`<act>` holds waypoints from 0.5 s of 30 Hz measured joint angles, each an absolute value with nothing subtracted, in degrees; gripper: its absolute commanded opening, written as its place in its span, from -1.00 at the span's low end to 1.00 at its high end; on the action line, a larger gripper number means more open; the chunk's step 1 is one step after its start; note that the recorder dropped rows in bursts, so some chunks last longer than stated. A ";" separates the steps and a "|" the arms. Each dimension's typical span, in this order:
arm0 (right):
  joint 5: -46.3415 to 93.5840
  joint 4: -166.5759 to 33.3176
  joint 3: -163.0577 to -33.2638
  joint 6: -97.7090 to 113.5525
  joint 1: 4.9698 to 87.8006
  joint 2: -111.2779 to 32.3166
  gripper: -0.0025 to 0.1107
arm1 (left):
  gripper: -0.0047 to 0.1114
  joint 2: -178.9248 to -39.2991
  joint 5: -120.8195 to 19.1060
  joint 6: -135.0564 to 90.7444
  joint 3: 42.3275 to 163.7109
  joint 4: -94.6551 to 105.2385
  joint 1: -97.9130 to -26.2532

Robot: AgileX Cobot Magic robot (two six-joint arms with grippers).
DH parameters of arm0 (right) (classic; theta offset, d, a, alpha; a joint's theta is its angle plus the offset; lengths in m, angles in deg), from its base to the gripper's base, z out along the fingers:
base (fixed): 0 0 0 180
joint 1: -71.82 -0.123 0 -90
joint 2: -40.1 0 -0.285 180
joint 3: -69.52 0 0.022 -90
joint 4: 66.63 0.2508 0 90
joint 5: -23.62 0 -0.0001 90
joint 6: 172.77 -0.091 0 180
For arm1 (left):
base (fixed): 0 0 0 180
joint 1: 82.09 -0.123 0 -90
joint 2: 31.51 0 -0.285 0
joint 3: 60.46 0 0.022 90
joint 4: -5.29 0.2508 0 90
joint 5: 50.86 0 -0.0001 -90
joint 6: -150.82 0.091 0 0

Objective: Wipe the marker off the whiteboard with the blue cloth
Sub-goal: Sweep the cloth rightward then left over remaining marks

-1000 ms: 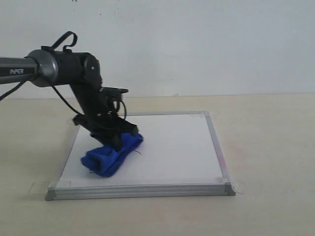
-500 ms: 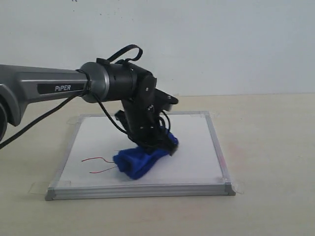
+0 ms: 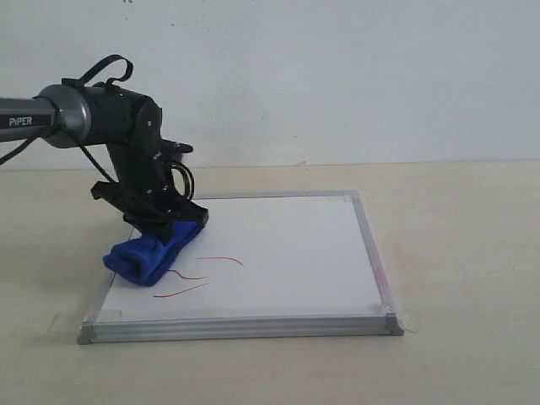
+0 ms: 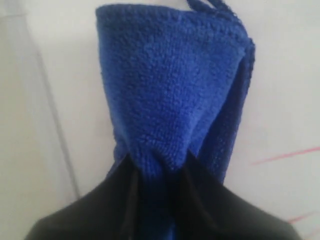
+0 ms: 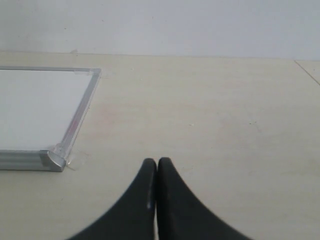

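Note:
The whiteboard (image 3: 287, 253) lies flat on the table, silver-framed. Thin red marker lines (image 3: 202, 274) cross its near-left part; a red stroke (image 4: 285, 156) also shows in the left wrist view. The blue cloth (image 3: 148, 253) rests bunched at the board's left edge, its far end pinched in my left gripper (image 3: 173, 226), which is shut on it. Up close the blue cloth (image 4: 170, 95) fans out from between the black fingers (image 4: 120, 200). My right gripper (image 5: 157, 167) is shut and empty over bare table, beside the whiteboard's corner (image 5: 55, 159).
Clear tape tabs (image 3: 67, 321) hold the board's corners to the beige table (image 3: 456, 253). A pale wall (image 3: 337, 76) rises behind the table. The left arm (image 3: 51, 118) reaches in from the left edge.
The left gripper swept the cloth from the left to the board's middle and back to the left edge. Red lines now show to the right of the cloth.

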State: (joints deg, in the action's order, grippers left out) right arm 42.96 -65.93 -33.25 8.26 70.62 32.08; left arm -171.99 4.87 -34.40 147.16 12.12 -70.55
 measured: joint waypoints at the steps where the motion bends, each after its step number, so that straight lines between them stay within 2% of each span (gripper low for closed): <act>1: 42.96 -65.93 -33.25 8.26 70.62 32.08 -0.96 | -0.85 -171.99 4.58 -33.10 147.16 10.44 -69.71; 15: 42.96 -65.93 -33.25 8.26 70.62 32.08 -0.96 | -0.85 -174.06 1.89 -17.37 148.49 -5.28 -54.12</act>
State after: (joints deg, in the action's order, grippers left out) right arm 42.96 -65.93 -33.25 8.26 70.62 32.08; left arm -174.06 1.89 -17.37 148.49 -5.28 -54.12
